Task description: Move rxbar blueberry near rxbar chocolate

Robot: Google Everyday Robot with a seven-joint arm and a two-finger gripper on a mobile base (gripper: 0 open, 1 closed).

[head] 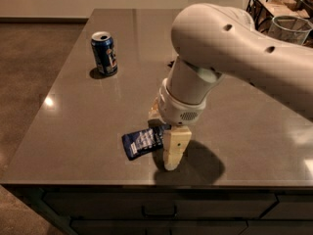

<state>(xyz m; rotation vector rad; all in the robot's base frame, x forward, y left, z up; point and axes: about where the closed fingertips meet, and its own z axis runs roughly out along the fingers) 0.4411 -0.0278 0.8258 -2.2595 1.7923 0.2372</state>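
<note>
The rxbar blueberry [143, 142], a flat bar in a dark blue crinkly wrapper with white lettering, lies near the front edge of the grey counter [73, 131]. Its right end meets the cream gripper [172, 151], which is lowered right at the bar. I cannot tell whether the gripper has hold of it. The black-wrapped rxbar chocolate [169, 63] sits farther back, mostly hidden behind the arm and well apart. By my judgement the grasp is just under way, and the whole carry across remains.

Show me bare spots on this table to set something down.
Bare: the grey tabletop on its left, from the blue soda can to the front edge; the front right corner. Crowded: front centre, where the gripper hangs at the right end of the dark blue crinkly-wrapped bar.
</note>
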